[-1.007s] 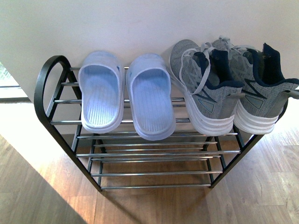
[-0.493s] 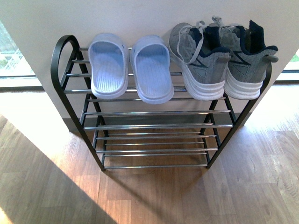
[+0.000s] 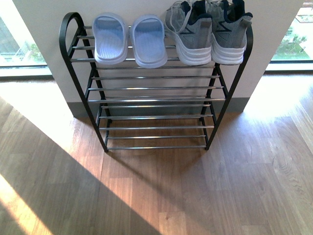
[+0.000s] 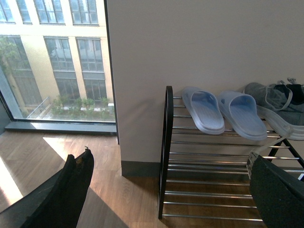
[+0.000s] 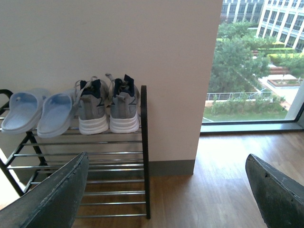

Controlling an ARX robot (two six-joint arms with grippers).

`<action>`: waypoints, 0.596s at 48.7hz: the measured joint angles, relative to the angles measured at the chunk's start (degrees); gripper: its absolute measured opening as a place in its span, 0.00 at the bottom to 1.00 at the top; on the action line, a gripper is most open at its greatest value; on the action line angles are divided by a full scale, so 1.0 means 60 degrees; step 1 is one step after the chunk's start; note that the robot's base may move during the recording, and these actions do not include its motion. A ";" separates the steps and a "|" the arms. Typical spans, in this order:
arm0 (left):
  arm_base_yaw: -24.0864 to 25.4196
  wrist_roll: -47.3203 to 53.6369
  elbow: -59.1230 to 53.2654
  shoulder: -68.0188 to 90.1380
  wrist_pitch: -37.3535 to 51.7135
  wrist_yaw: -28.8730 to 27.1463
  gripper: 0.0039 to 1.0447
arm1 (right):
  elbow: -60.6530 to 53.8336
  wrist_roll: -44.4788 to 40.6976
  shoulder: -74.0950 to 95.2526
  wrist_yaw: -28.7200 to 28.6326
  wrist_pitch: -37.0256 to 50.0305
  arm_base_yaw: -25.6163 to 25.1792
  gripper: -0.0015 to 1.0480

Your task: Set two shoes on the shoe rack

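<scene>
Since the front view shows the slippers (image 3: 129,39) and sneakers (image 3: 208,32) side by side on the shoe rack (image 3: 68,44) top shelf, the job looks done. In each wrist view, the left gripper (image 4: 175,190) and right gripper (image 5: 166,190) are spread wide, holding nothing. Next, just rest.

Slides (image 3: 130,40) sit left of sneakers (image 3: 208,30) on the rack's (image 3: 156,88) top tier.

bright daylight from windows (image 4: 57,61), sunlit bands and long diagonal shadows across wood floor (image 3: 161,196), sharp focus
</scene>
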 joint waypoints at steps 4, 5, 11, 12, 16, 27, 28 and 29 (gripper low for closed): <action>0.0000 0.0004 0.0000 0.0000 0.0000 0.0004 0.91 | 0.0000 0.0000 0.0004 -0.0011 0.0000 0.0000 0.91; 0.0000 0.0004 0.0000 0.0000 0.0000 0.0004 0.91 | 0.0000 0.0000 0.0004 -0.0011 0.0000 0.0000 0.91; 0.0000 0.0000 0.0000 0.0000 0.0000 0.0004 0.91 | 0.0000 0.0000 0.0004 -0.0007 0.0000 0.0000 0.91; 0.0000 0.0004 0.0000 0.0000 0.0000 0.0004 0.91 | 0.0000 0.0000 0.0000 -0.0007 0.0000 0.0000 0.91; 0.0000 0.0000 0.0000 0.0000 0.0000 0.0000 0.91 | 0.0000 0.0000 0.0000 -0.0011 0.0000 0.0000 0.91; 0.0000 0.0000 0.0000 0.0000 0.0000 0.0004 0.91 | 0.0000 0.0004 0.0000 -0.0004 0.0000 0.0000 0.91; 0.0000 0.0000 0.0000 0.0000 0.0000 0.0004 0.91 | 0.0000 0.0000 0.0000 -0.0004 0.0000 0.0000 0.91; 0.0000 0.0000 0.0000 0.0000 0.0000 0.0004 0.91 | 0.0000 0.0000 0.0004 -0.0007 0.0000 0.0000 0.91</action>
